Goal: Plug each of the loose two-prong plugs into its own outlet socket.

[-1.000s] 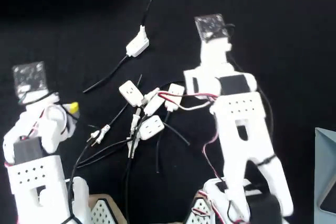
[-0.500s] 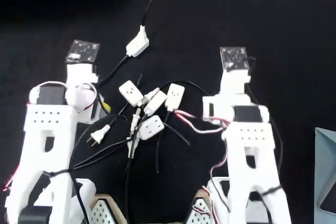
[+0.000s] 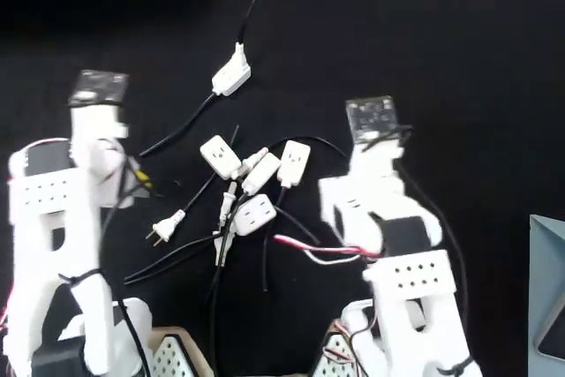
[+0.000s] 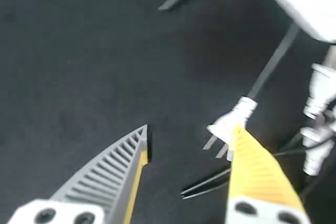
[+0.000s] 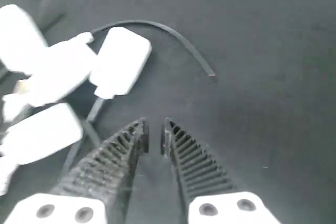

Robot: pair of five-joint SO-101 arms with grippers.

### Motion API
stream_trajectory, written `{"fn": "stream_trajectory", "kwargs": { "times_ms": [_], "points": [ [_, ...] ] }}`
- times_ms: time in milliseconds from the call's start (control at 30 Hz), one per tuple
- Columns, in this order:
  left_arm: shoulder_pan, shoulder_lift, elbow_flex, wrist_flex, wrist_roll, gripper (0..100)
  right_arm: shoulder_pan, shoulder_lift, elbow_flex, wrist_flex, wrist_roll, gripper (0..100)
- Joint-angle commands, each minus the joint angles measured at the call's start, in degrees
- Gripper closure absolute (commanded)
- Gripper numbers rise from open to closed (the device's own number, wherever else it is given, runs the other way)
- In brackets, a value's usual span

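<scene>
**Step in hand (judged):** the left gripper [image 4: 190,129] picks up the loose white two-prong plug [image 4: 231,124] on its black cord [image 4: 273,66].

**Left gripper state:** the grey and yellow fingers are spread wide, with nothing between them.

**Plug position:** the plug lies flat on the black worktop [image 3: 459,59], between its centre and its left edge. The prongs point toward the near left corner. In the left wrist view the plug body sits at the yellow fingertip [image 4: 239,135], outside the gap and not within it. Contact cannot be confirmed.

**Procedure:**
1. Shift the gripper sideways until the moulded body, not the prongs or cord, is centred between the fingers.
2. Close across the flat sides so that the prongs stay free for insertion.

**Right gripper state:** the right gripper [image 5: 154,137] has its fingers pressed almost together and holds nothing. It hangs near a white rectangular outlet socket [image 5: 121,61] in the central cluster.
</scene>
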Motion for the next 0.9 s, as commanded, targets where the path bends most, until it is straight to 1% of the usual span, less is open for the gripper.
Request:
{"fn": "stream_trajectory", "kwargs": {
  "times_ms": [0, 100, 233, 300, 400, 467, 533, 667, 733, 867],
  "points": [
    [-8.8, -1.1, -2.7, 0.2, -0.4, 75, -8.8, -1.1, -6.9, 2.5, -1.8, 94.6],
    [-12.5, -1.1, -0.7, -0.3, -0.4, 75, -16.4, -1.0, -8.7, 3.8, -2.0, 94.6],
    [-14.4, -1.5, 3.8, -4.4, 0.1, 75, -23.4, 0.3, -9.5, 3.5, -6.2, 94.5],
    [-14.3, -1.5, 5.7, -6.7, 2.0, 75, -24.8, 3.5, -10.9, 3.5, -8.1, 94.5],
    [-14.1, -1.5, 7.3, -8.8, 4.4, 75, -24.7, 11.3, -14.4, 3.6, -10.5, 94.4],
    [-14.1, -1.5, 7.3, -8.9, 5.0, 75, -24.7, 16.9, -16.9, 3.7, -10.1, 94.4],
    [-14.1, -1.5, 7.5, -8.9, 5.5, 75, -24.7, 21.8, -19.7, 3.6, -6.8, 94.4],
    [-14.1, -1.5, 8.5, -8.9, 6.4, 75, -24.6, 28.5, -24.3, 3.9, 5.3, 94.4],
    [-14.1, -1.5, 8.7, -8.9, 6.3, 75, -24.6, 30.7, -25.5, 4.0, 9.4, 94.4],
    [-14.2, -1.5, 8.4, -8.9, 6.2, 75, -24.6, 33.3, -27.0, 3.8, 10.3, 94.4]
  ]
}}
